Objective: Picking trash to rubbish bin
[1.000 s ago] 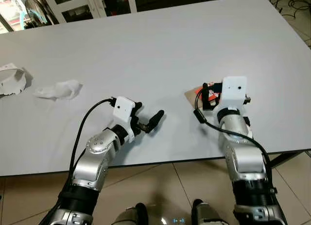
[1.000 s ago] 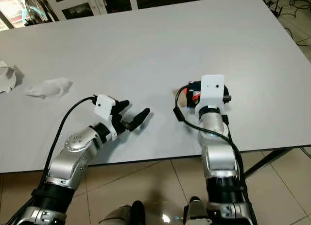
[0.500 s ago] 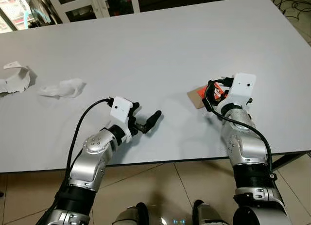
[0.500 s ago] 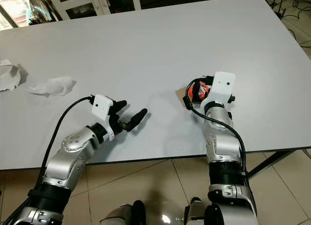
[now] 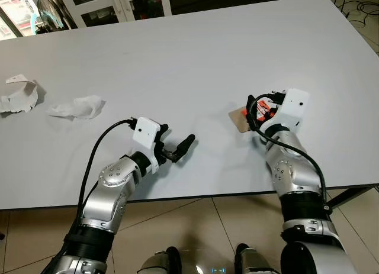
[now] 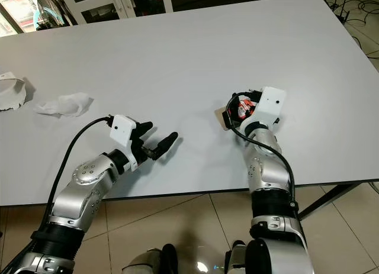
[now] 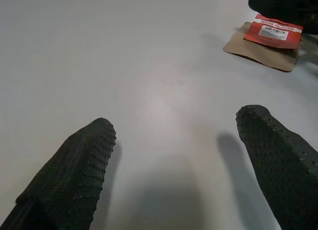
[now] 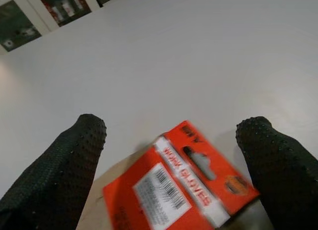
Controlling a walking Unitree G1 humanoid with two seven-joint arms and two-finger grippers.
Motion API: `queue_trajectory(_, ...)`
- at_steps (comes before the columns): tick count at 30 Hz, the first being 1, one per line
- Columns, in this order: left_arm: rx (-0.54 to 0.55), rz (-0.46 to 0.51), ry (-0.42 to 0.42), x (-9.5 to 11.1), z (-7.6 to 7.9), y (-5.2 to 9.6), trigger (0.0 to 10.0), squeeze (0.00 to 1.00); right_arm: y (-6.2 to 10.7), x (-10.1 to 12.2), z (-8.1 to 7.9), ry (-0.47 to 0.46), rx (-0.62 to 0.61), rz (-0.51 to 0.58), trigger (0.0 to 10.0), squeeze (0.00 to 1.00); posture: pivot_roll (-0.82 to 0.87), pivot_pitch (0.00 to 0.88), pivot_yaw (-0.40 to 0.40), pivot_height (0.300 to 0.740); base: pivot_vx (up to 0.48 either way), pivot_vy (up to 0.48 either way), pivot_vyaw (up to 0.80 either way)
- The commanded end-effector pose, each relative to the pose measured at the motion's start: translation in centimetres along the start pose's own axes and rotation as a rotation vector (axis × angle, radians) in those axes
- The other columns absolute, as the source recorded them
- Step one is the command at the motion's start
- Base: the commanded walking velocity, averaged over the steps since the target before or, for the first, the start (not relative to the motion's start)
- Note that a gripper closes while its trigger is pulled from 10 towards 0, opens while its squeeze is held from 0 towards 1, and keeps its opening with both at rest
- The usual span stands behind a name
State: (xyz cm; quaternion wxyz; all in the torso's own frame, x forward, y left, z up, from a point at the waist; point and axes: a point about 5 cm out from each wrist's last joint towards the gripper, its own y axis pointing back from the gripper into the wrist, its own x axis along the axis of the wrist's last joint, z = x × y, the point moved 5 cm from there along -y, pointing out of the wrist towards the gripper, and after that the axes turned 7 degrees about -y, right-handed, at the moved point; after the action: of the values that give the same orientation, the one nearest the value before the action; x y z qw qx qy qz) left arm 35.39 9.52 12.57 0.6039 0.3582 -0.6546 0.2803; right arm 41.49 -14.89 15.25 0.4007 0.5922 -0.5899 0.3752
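Right gripper [image 8: 174, 140] over a glove card [image 8: 181, 185] on the white table [image 5: 195, 55].
Its jaws are spread above the red-and-brown card reading "WORK GLOVES", near the table's right front; left gripper [image 5: 174, 147] hovers open.

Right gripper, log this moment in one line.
right gripper open over red-and-brown cardboard glove tag | left gripper open, idle | white table

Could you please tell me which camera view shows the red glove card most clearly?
The right wrist view: the glove card lies close between the open jaws, lettering and barcode visible. The left wrist view shows it small and distant; in the eye views the right gripper partly hides it.
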Motion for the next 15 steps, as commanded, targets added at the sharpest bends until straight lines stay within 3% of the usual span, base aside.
queue_trajectory(1,0.004,-0.014,-0.01,-0.3,-0.4,0.6,10.0,0.0,0.6,-3.5,0.0,-0.044,0.001,-0.112,10.0,0.0,-0.03,0.208,0.159,0.74,0.0,0.0,0.0)
queue_trajectory(7,0.005,-0.013,-0.009,-0.2,-0.3,0.5,10.0,0.0,1.3,-5.1,-0.5,-0.056,0.013,-0.147,10.0,0.0,-0.03,0.208,0.159,0.74,0.0,0.0,0.0)
queue_trajectory(9,0.004,-0.013,-0.009,-0.2,-0.3,0.5,10.0,0.0,1.4,-5.3,-0.4,-0.057,0.011,-0.149,9.6,0.0,-0.03,0.208,0.159,0.74,0.0,0.0,0.0)
queue_trajectory(10,0.004,-0.013,-0.008,-0.2,-0.3,0.5,10.0,0.0,1.5,-5.4,-0.3,-0.058,0.009,-0.152,4.5,0.0,-0.03,0.21,0.155,0.74,0.0,0.0,0.0)
queue_trajectory(11,0.004,-0.013,-0.008,-0.2,-0.3,0.5,10.0,0.0,1.5,-5.5,-0.3,-0.058,0.007,-0.155,0.3,0.0,-0.03,0.21,0.155,0.74,0.0,0.0,0.0)
queue_trajectory(15,0.005,-0.013,-0.009,-0.2,-0.3,0.5,10.0,0.0,1.8,-5.9,0.1,-0.059,-0.004,-0.159,0.0,0.0,-0.03,0.21,0.155,0.74,0.0,0.0,0.0)
